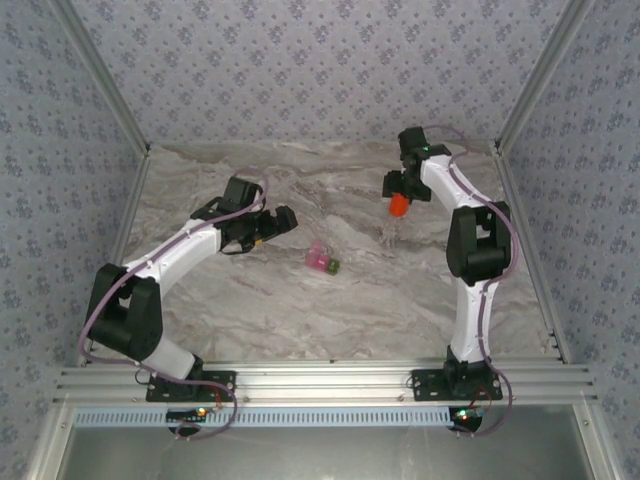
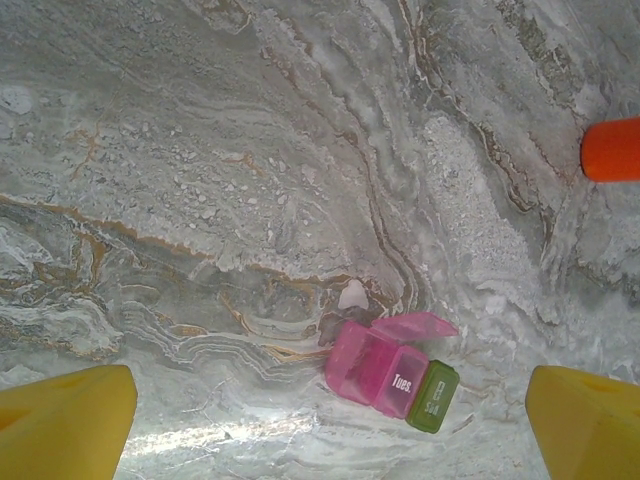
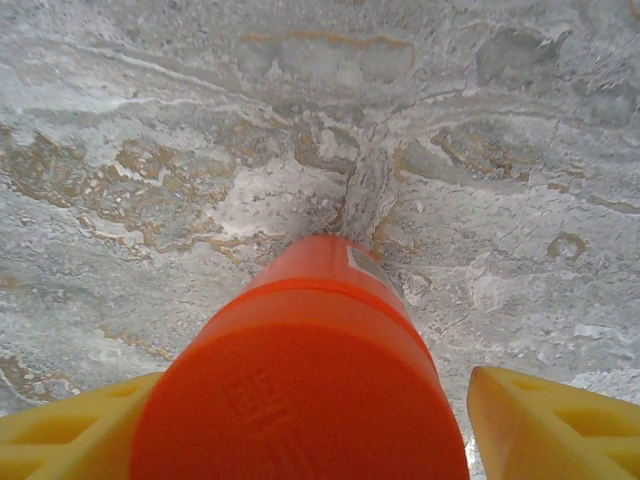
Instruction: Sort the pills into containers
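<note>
Orange bottle, right wrist view: tall orange cylindrical plastic bottle (image 3: pixel 300 340) at lower centre, its flat round end nearest the lens and its body running away toward the grey marbled table (image 3: pixel 150 120).
Right tool, right wrist view: right tool (image 3: pixel 316 376) straddles the bottle, with one yellow finger (image 3: pixel 70 435) in the lower left corner and the other in the lower right. The left finger meets the bottle's outline. A sliver of table shows between the bottle and the right finger. I cannot tell whether the bottle is gripped.
Left tool, left wrist view: left tool (image 2: pixel 330 385) spread wide, yellow fingers (image 2: pixel 60 420) in the two lower corners, nothing between them.
Containers, left wrist view: joined pair of small cube-like plastic containers on the table (image 2: pixel 200 150) at lower centre-right. The pink one (image 2: pixel 372 368) has its lid flap raised; the olive-green one (image 2: pixel 433 396) touches its right side with its lid flat.
Pill-like piece, left wrist view: small whitish pill-like piece (image 2: pixel 352 295) on the table just above the pink compartment.
Bottle, left wrist view: orange end (image 2: pixel 612 148) at the upper right edge.
Containers, top view: containers (image 1: pixel 322 260) at mid-frame on the table (image 1: pixel 250 300), between the two arms.
Left tool, top view: left tool (image 1: pixel 283 222) left of centre, near the containers but apart from them.
Right tool, top view: right tool (image 1: pixel 395 188) at upper right, with the bottle (image 1: pixel 399 206) at its tip, well apart from the containers.
</note>
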